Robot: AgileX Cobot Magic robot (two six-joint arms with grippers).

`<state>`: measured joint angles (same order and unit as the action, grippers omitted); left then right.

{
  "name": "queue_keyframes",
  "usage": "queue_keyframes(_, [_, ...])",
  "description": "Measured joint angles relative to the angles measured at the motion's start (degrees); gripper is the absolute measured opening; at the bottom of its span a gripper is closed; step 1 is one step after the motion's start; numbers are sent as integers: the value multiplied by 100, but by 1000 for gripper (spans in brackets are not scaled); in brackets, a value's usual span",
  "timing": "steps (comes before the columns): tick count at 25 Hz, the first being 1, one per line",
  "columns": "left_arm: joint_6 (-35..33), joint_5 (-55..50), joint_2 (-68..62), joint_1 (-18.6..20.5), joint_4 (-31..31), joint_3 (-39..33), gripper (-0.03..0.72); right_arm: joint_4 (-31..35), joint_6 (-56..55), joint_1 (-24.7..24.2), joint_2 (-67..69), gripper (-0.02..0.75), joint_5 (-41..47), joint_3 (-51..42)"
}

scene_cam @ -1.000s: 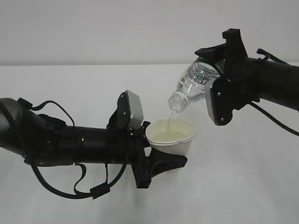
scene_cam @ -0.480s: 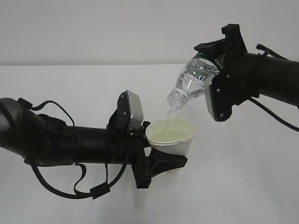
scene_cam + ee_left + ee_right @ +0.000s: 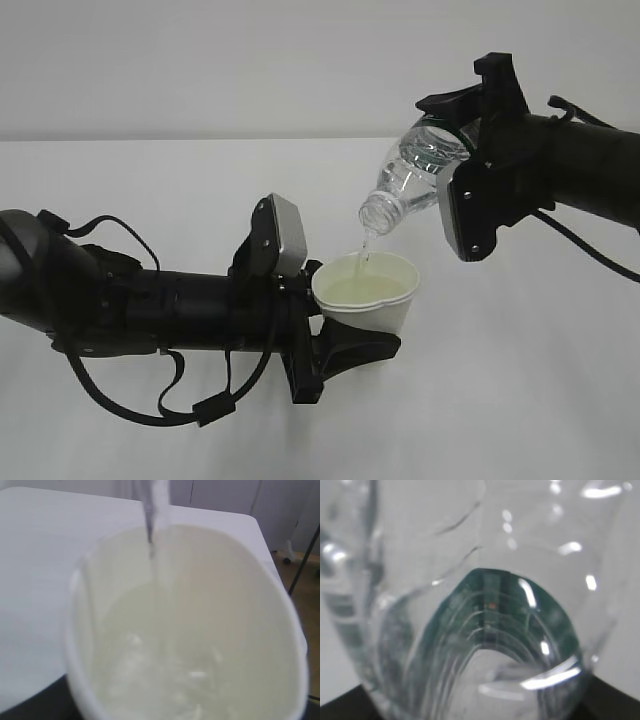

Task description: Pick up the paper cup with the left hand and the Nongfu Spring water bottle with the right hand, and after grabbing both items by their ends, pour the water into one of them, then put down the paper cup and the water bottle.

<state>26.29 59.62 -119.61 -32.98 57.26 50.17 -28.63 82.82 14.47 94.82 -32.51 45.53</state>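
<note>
White tabletop (image 3: 520, 400) runs back to a plain pale wall, with nothing else standing on it in the exterior view. From nine o'clock the left hand (image 3: 335, 335) reaches in level, its jaws clamped round the lower part of the paper cup (image 3: 368, 292), which sits upright and clear of the table near the middle. Holding it low keeps the rim free for the pour. From three o'clock the right hand (image 3: 462, 150) comes in higher, pinching the Nongfu Spring water bottle (image 3: 415, 180) by its base end, so the open neck tilts down toward seven o'clock, just above the cup's mouth but not touching it. A thin thread of water (image 3: 366, 246) falls from the neck into the cup, which already looks well filled; I judge the pour to be near its end, with setting both items down left to do.

Left wrist view: the cup (image 3: 80, 630) fills nearly the whole picture, seen from above its rim. The water (image 3: 165, 680) inside looks faintly yellow and ruffled, and the stream (image 3: 159, 530) enters from twelve o'clock, landing inside the rim. The fingers themselves are mostly hidden below the cup, with dark parts showing at the bottom corners.

Right wrist view: only the bottle (image 3: 420, 555) shows, close and blurred, clear ribbed plastic with its dark green label (image 3: 500, 615) at the centre. Dark corners at the bottom edge may be the gripper, but the grip cannot be read here.
</note>
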Motion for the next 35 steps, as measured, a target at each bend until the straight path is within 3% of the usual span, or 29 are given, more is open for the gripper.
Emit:
queue_keyframes(11, [0, 0, 0, 0, 0, 0, 415, 0, -24, 0, 0, 456, 44, 0])
queue_keyframes(35, [0, 70, 0, 0, -79, 0, 414, 33, -1164, 0, 0, 456, -290, -243])
